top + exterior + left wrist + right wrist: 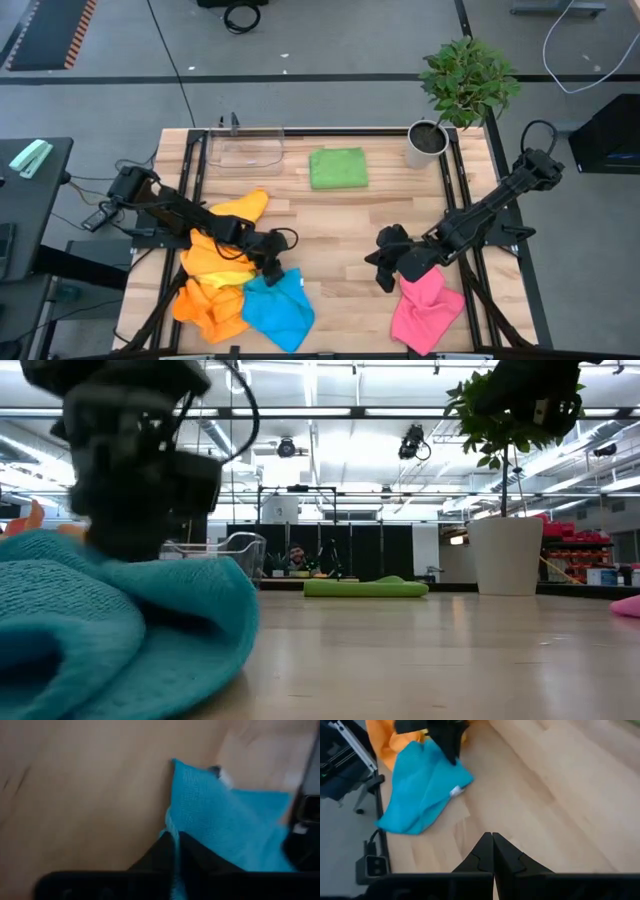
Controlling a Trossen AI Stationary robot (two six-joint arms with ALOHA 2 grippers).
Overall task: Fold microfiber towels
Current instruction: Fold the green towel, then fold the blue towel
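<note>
A crumpled blue towel (282, 308) lies at the table's near left, beside a heap of orange towels (213, 282); a yellow-orange one (243, 206) lies just beyond. My left gripper (270, 268) is shut on the blue towel's far edge. A folded green towel (338, 168) lies flat at the far middle. A pink towel (428, 308) lies crumpled at the near right. My right gripper (385, 275) hovers shut just left of the pink towel with nothing between its fingers (492, 840). My left gripper pinches an edge of the blue towel (172, 827) between its two fingers, a little way from a corner that bears a white tag. The fingers slant down from the table's left. The towel rests bunched and slack on the table.
A clear plastic tray (245, 148) stands at the far left and a potted plant (428, 140) at the far right corner. Bare wood (330, 235) lies in the middle between the two grippers.
</note>
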